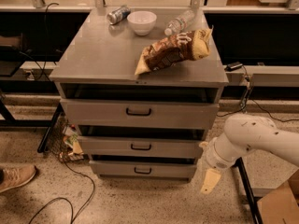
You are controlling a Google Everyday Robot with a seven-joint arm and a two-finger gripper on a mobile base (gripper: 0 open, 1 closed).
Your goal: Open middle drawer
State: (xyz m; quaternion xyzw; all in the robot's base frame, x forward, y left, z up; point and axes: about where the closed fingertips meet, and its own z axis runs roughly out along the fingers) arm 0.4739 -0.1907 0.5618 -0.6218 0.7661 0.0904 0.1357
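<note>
The grey cabinet has three drawers. The middle drawer [140,147] is a low grey front with a small black bar handle [140,147] at its centre, slightly proud of the cabinet. The taller top drawer [138,113] is above it and the bottom drawer [142,170] below. My gripper [209,181] hangs from the white arm [252,135] at the cabinet's lower right corner, level with the bottom drawer and to the right of the middle drawer's handle. It touches no handle and holds nothing.
On the cabinet top [103,55] lie a chip bag [174,52], a white bowl [141,22], a can [118,14] and a plastic bottle [180,22]. A shoe [16,177] and cables [70,190] are on the floor at left. A cardboard box [280,204] sits at bottom right.
</note>
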